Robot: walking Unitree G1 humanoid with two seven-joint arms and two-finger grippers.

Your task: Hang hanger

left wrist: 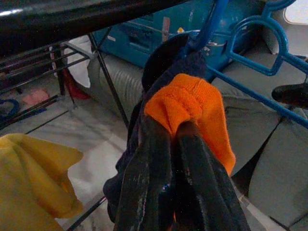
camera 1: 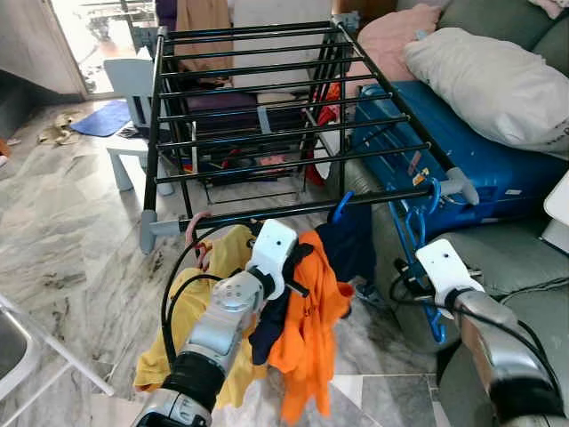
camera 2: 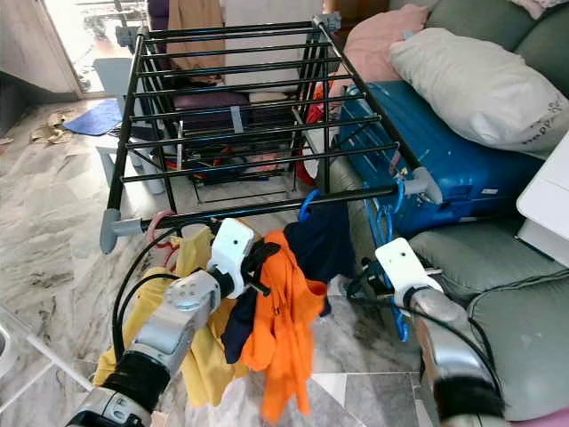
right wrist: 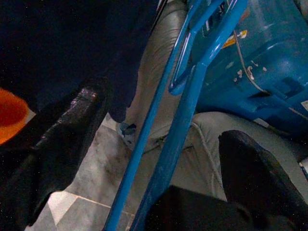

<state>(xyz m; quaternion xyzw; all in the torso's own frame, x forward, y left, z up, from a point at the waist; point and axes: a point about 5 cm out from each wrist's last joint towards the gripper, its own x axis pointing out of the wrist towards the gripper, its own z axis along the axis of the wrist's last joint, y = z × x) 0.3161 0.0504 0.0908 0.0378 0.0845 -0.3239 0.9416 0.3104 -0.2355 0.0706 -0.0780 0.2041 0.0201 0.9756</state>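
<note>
Right under the front bar of the black drying rack [camera 1: 267,107], the left gripper [left wrist: 175,139] has its two fingers pinched tight on an orange garment [camera 1: 307,320] that's bunched with a navy one [camera 1: 351,245], which hangs from a blue hanger [camera 1: 340,206] hooked over that bar. Over by the blue suitcase [camera 1: 462,151], the right gripper [right wrist: 163,159] is spread wide with an empty blue hanger [right wrist: 187,110] running between its fingers, not clamped. A yellow garment [camera 1: 191,329] hangs on the rack's left end.

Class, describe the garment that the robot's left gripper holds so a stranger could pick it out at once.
Start at the black drying rack and follow its front rail down. The left gripper has its jaws shut on an orange garment there. It hangs between a yellow garment and a dark navy one.
</note>
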